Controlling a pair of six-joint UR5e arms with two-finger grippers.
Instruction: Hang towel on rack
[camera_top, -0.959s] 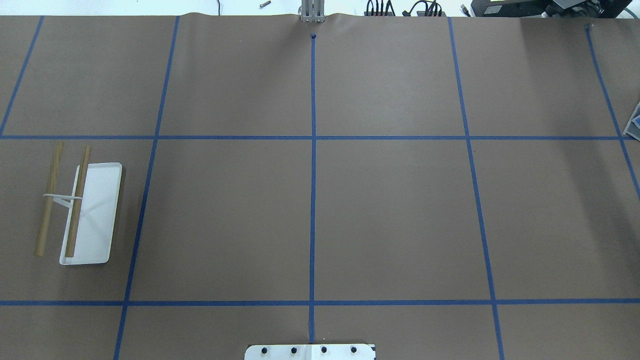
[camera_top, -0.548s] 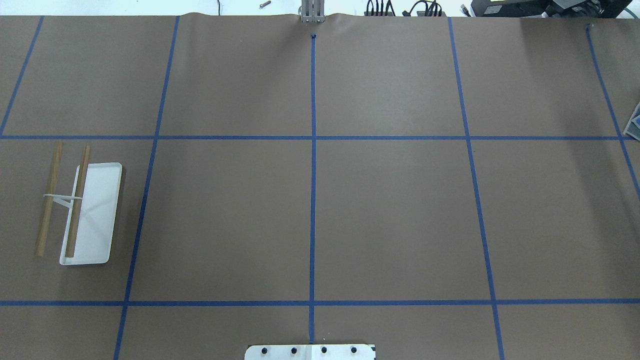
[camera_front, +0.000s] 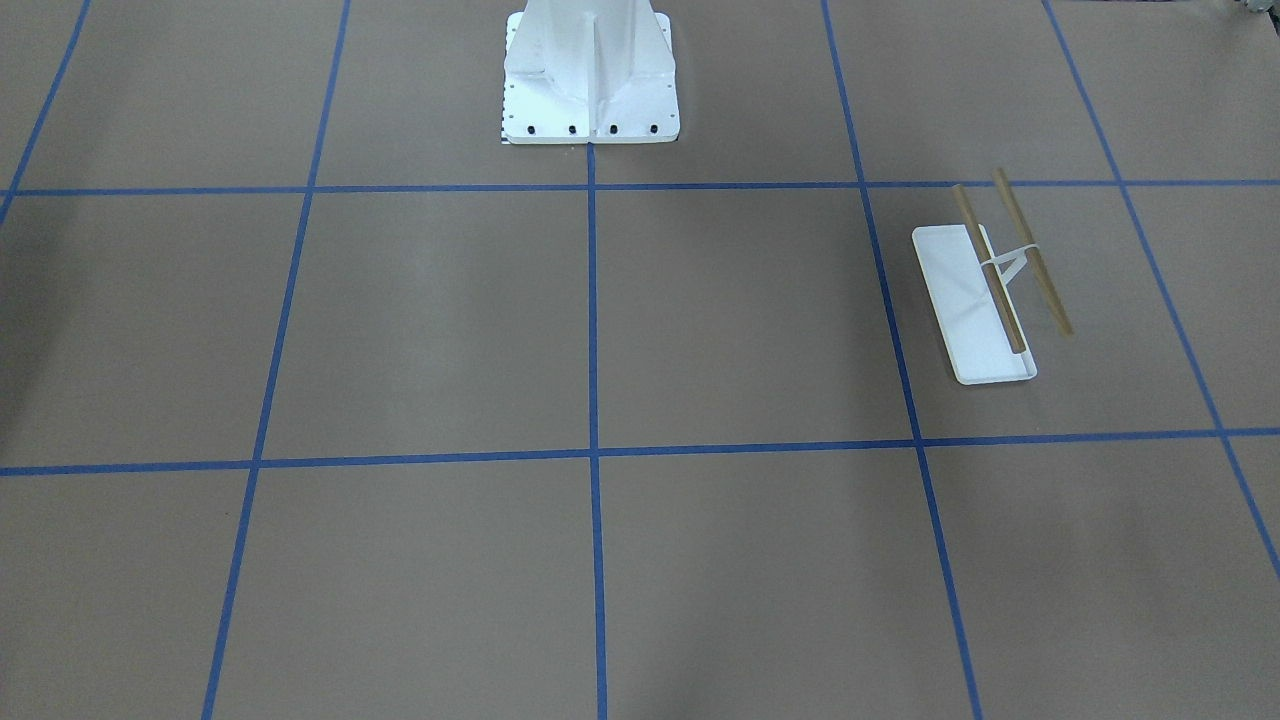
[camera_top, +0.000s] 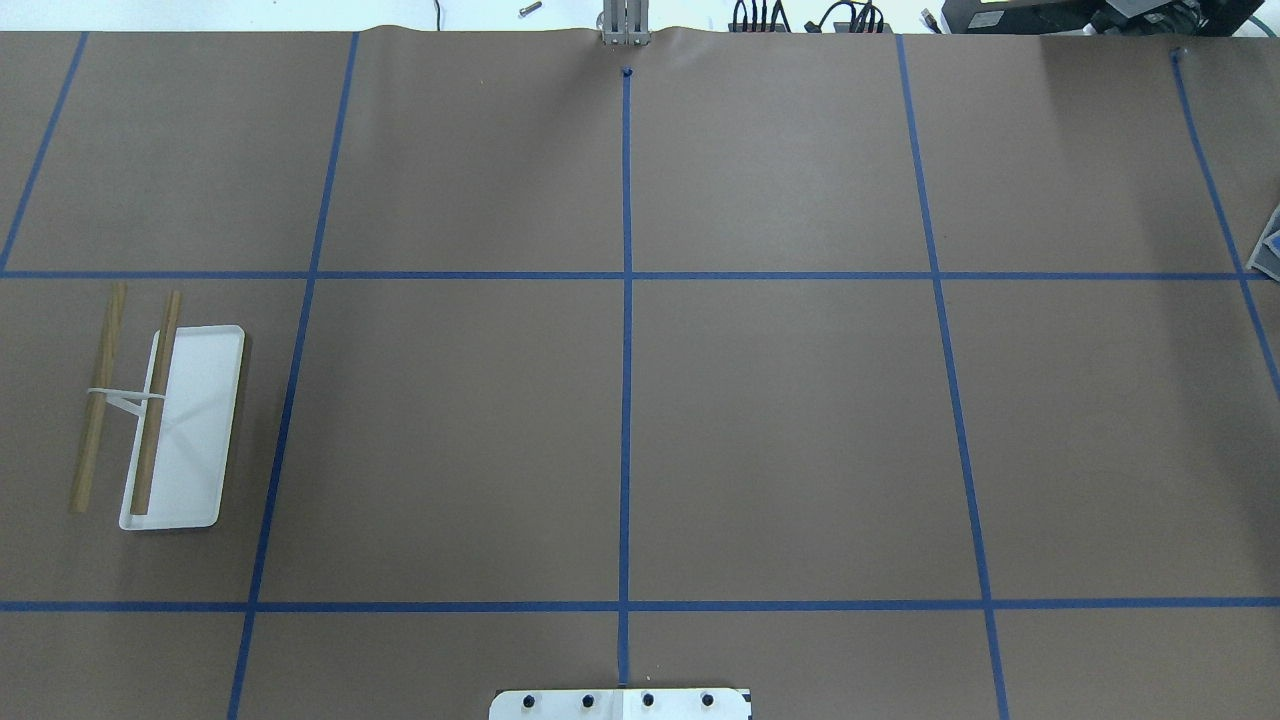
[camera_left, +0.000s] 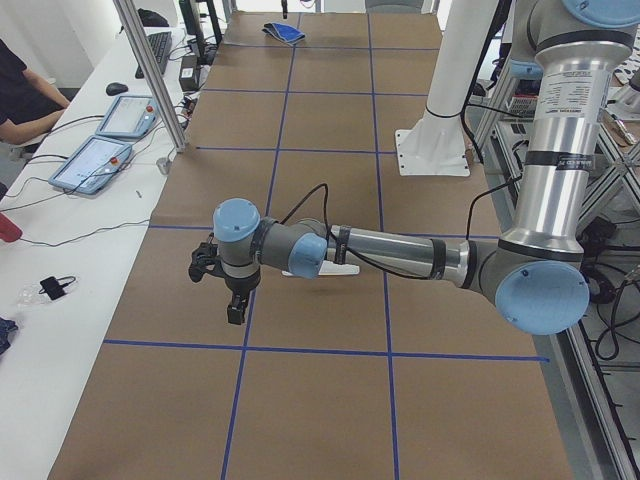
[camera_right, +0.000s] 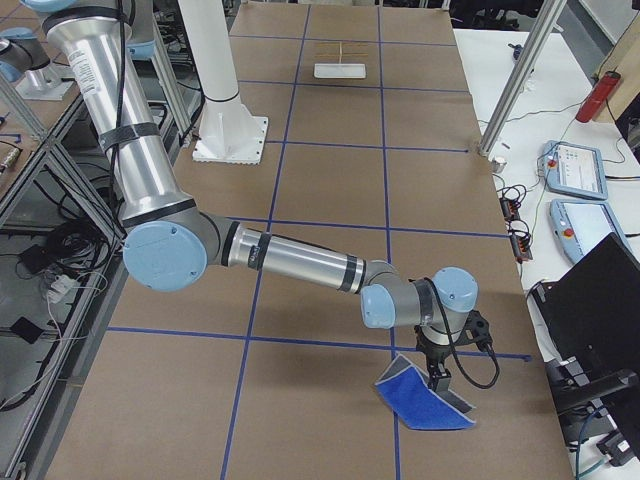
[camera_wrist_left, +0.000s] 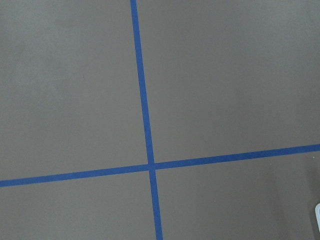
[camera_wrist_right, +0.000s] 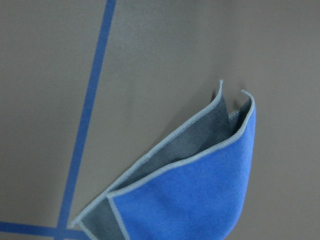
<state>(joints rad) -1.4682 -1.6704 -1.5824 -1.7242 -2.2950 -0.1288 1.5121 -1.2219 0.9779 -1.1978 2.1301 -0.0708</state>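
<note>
Small rack (camera_top: 196, 430) with a flat white tray base and two tan wooden rods stands at the robot's left end of the brown paper-covered table with blue tape grid (camera_top: 780, 430). The left gripper (camera_left: 236, 312) hangs well above the paper near it, and whether it is open or closed cannot be told. At the opposite end, well apart from the rack, the royal-blue cloth towel with grey underside (camera_right: 425, 407) lies partly folded with one corner raised up to the right gripper (camera_right: 437, 378), whose grip cannot be told either.
</note>
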